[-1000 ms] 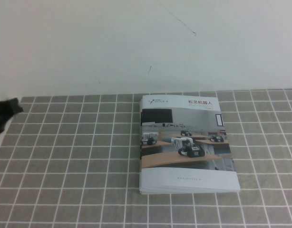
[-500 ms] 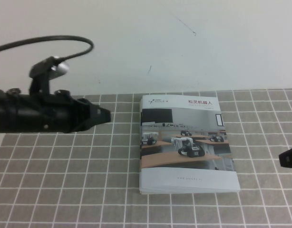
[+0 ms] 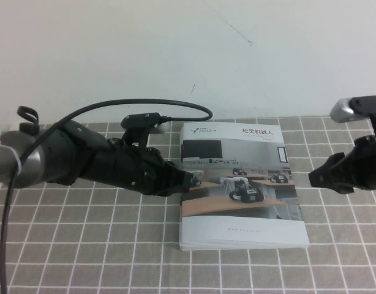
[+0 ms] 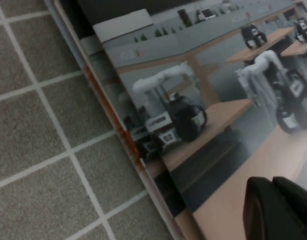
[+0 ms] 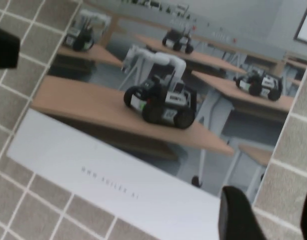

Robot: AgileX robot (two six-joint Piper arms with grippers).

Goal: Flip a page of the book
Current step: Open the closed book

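A grey tablecloth [image 3: 84, 245] with a white grid covers the table, against a plain white wall [image 3: 176, 55].

On it lies the book [image 3: 242, 185], closed and flat. It sits between the two sets of jaws, its spine edge toward the left ones and its free edge toward the right ones.

The page [image 3: 237, 177], the glossy cover leaf with a photo of robots on wooden desks and a Chinese title, lies flat on top of the book, not lifted at any edge.

The left arm [image 3: 71, 162] reaches across the cloth, a black cable looping over it. The left gripper [image 3: 193, 181] sits at the book's spine edge, its tip over the cover photo; in the left wrist view two dark fingertips show just above the cover, closed together. It has hold of nothing that shows.

The right gripper [image 3: 316, 178] hovers just beyond the book's free edge, apart from it. In the right wrist view its fingers [image 5: 236, 215] stand spread with cloth visible between them, empty.
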